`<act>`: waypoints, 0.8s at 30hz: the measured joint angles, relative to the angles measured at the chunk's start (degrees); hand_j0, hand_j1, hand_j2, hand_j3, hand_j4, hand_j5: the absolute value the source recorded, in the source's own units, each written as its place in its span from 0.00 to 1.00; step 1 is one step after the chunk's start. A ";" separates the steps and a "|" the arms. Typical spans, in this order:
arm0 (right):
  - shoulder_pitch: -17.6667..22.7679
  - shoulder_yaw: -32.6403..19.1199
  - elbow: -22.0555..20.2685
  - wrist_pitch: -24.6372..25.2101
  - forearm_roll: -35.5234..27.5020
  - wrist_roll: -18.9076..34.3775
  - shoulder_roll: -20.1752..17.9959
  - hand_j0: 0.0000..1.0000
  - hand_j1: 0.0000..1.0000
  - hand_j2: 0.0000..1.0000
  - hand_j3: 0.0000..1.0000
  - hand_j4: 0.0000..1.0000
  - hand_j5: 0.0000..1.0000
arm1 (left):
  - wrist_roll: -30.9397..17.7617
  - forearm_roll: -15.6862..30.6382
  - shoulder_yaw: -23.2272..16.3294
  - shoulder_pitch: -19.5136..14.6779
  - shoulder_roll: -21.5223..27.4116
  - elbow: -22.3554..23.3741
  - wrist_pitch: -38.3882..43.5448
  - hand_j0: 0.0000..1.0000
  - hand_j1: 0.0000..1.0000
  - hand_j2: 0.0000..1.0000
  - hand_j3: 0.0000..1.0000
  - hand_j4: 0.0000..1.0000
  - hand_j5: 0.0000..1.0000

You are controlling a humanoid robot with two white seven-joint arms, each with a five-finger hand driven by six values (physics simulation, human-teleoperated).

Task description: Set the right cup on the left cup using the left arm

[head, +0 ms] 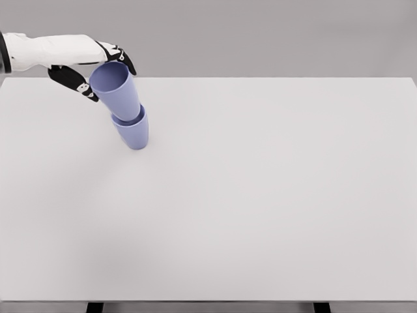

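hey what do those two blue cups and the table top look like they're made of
Upper cup and lower cup: likely matte plastic, given the uniform periwinkle colour, thin rim and soft shading without sharp highlights. Table: a smooth, matte white surface, perhaps laminate or painted board; there is no grain or reflection. As simulator renders, the materials stay guesses.

Two lavender-blue cups – the upper cup point(116, 89) is held just over the lower cup point(133, 132), both tilted, mouth open toward me, at the worktop's far left.
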 measured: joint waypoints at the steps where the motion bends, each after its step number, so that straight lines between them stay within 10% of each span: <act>1: 0.00 0.00 0.00 0.00 0.00 0.00 0.00 1.00 1.00 1.00 1.00 1.00 1.00 | 0.00 0.00 0.00 0.00 -0.01 0.01 0.00 0.50 0.50 0.50 0.50 0.50 0.50; 24: 0.00 0.00 0.00 0.00 0.00 0.00 0.00 1.00 1.00 1.00 1.00 1.00 1.00 | 0.18 -0.26 -0.93 0.18 -1.41 2.49 0.01 0.50 0.50 0.50 0.50 0.50 0.50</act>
